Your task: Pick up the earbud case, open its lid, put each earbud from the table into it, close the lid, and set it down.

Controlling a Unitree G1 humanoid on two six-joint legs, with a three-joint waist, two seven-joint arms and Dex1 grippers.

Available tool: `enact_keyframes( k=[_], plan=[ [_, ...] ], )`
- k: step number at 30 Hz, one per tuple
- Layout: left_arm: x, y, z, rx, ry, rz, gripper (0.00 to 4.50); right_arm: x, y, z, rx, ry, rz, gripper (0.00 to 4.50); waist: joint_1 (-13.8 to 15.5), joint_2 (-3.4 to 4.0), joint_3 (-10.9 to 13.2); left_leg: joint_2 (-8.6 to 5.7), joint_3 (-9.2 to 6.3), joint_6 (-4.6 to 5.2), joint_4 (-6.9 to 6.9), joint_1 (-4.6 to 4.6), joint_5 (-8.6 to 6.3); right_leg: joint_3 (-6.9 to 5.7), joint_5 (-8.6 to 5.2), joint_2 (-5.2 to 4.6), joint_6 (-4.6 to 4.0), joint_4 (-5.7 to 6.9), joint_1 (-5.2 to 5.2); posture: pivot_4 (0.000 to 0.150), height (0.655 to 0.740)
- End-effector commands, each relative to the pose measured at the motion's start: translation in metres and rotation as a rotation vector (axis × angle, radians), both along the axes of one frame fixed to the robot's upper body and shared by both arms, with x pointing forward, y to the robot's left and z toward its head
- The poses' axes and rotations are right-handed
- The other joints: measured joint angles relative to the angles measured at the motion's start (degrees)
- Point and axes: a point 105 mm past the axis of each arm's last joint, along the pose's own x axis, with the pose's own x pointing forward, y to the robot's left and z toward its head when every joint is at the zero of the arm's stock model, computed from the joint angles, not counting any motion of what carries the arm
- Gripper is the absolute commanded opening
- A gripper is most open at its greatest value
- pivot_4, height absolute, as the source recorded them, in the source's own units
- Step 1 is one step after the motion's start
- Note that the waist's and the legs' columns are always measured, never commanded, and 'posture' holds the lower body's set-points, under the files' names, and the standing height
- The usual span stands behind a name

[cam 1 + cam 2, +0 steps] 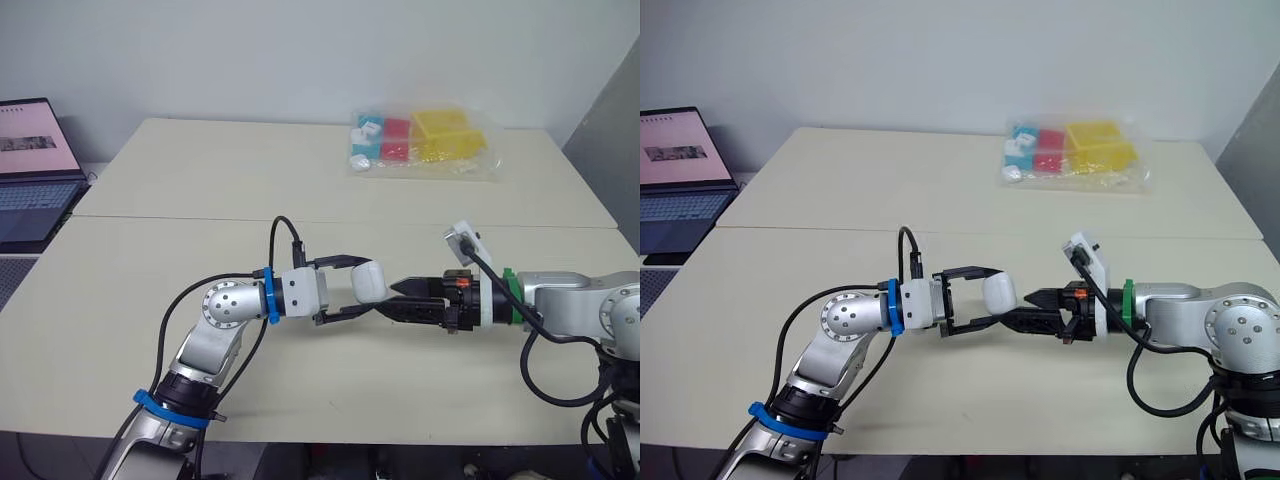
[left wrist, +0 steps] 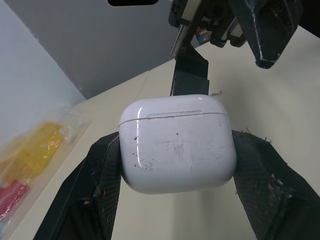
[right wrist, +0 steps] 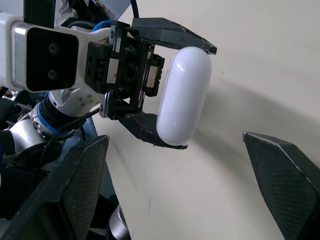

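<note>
The white earbud case (image 2: 177, 142) hangs above the middle of the table, its lid shut, the seam line showing near its top. My left gripper (image 1: 367, 286) is shut on it, one black finger on each narrow end. My right gripper (image 1: 390, 297) points at the case from the right with its tips just short of it. Its fingers (image 3: 80, 175) stand wide apart and hold nothing. A small white piece (image 2: 216, 92), possibly an earbud, lies on the table beyond the case.
A clear plastic bag of coloured blocks (image 1: 425, 142) lies near the back of the cream table (image 1: 200, 180), right of centre. An open laptop (image 1: 35, 170) stands off the table's left side. The table's front edge runs just below both arms.
</note>
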Motion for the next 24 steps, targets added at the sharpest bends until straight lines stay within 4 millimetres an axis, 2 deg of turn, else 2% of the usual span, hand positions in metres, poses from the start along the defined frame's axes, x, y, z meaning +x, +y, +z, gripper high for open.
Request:
enact_keyframes(
  k=[1, 10, 14, 21, 22, 24],
  plan=[
    [-0.003, 0.0, 0.011, -0.011, -0.069, -0.011, 2.8, 0.007, 0.008, 0.006, 0.057, 0.006, -0.015, 4.5, -0.06, 0.0, 0.0, 0.01, -0.01, 0.0, 0.0, 0.0, 0.0, 0.0, 0.0, 0.01, 0.0, 0.0, 0.0, 0.15, 0.7345],
    [-0.006, -0.001, 0.008, -0.015, -0.062, -0.014, 2.8, 0.01, 0.014, 0.004, 0.072, 0.039, -0.009, 4.5, -0.34, 0.0, 0.0, 0.05, -0.01, 0.0, -0.02, -0.03, 0.0, 0.0, 0.0, 0.01, 0.0, -0.04, -0.01, 0.15, 0.7345],
    [-0.005, -0.001, 0.009, -0.014, -0.07, -0.008, 2.8, 0.01, 0.016, 0.004, 0.072, 0.042, -0.005, 3.56, -0.35, 0.0, 0.0, 0.07, -0.03, 0.0, -0.02, -0.03, 0.0, -0.03, 0.0, 0.01, 0.0, -0.04, -0.01, 0.15, 0.7345],
    [-0.006, -0.003, 0.01, -0.014, -0.082, -0.015, 2.8, 0.011, 0.02, 0.003, 0.074, 0.052, 0.0, 0.89, -0.35, 0.0, 0.0, 0.08, -0.03, 0.01, -0.04, -0.04, 0.0, -0.03, 0.0, 0.01, 0.0, -0.07, -0.02, 0.15, 0.7345],
    [-0.006, -0.004, 0.01, -0.014, -0.086, -0.013, 2.8, 0.011, 0.02, 0.003, 0.075, 0.056, -0.003, 0.74, -0.35, 0.0, 0.0, 0.09, -0.02, 0.01, -0.04, -0.04, 0.0, -0.03, 0.0, 0.01, 0.0, -0.08, -0.02, 0.15, 0.7345],
    [-0.004, -0.005, 0.009, -0.008, -0.102, -0.003, 2.8, 0.012, 0.02, 0.003, 0.072, 0.058, -0.003, 0.75, -0.35, 0.0, 0.0, 0.1, -0.02, 0.01, -0.05, -0.05, 0.0, -0.02, 0.0, 0.01, 0.0, -0.09, -0.02, 0.15, 0.7345]
  ],
)
